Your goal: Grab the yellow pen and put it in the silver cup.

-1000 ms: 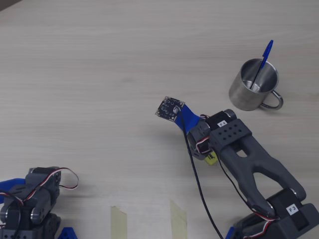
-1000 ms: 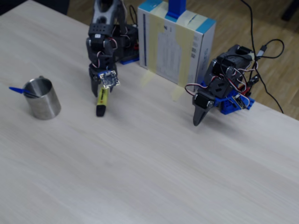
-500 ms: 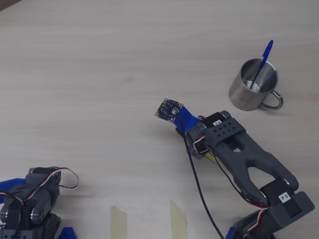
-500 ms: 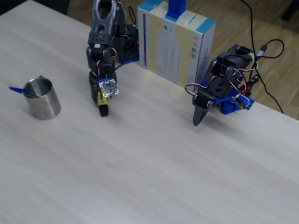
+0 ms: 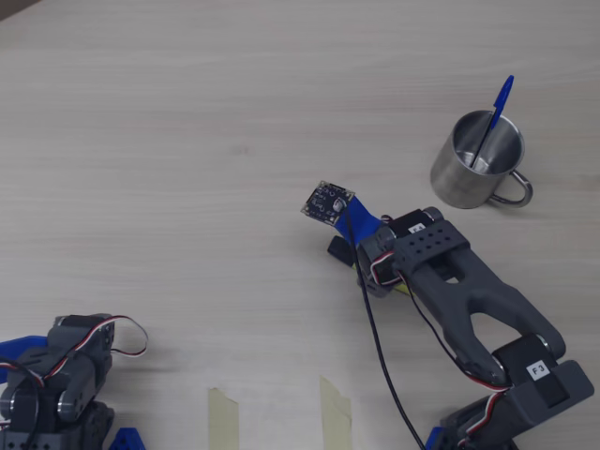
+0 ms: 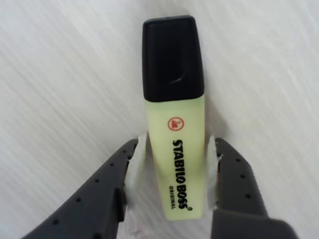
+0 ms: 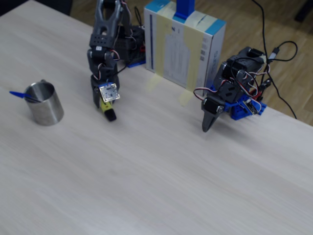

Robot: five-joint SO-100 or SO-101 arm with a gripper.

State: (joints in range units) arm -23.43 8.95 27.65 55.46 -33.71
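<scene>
The gripper (image 6: 171,172) pinches the yellow pen (image 6: 175,149) low on its body. Its heavy cap end sticks out beyond the pads, so it may pivot or slip on lifting.

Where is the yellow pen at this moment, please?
In the wrist view the yellow pen lies on the table between the two fingers of the gripper, its black cap pointing away. In the fixed view it is right of the silver cup.

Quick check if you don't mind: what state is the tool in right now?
Tool: closed on the yellow pen, pads touching both sides of its body, pen at the table.
</scene>
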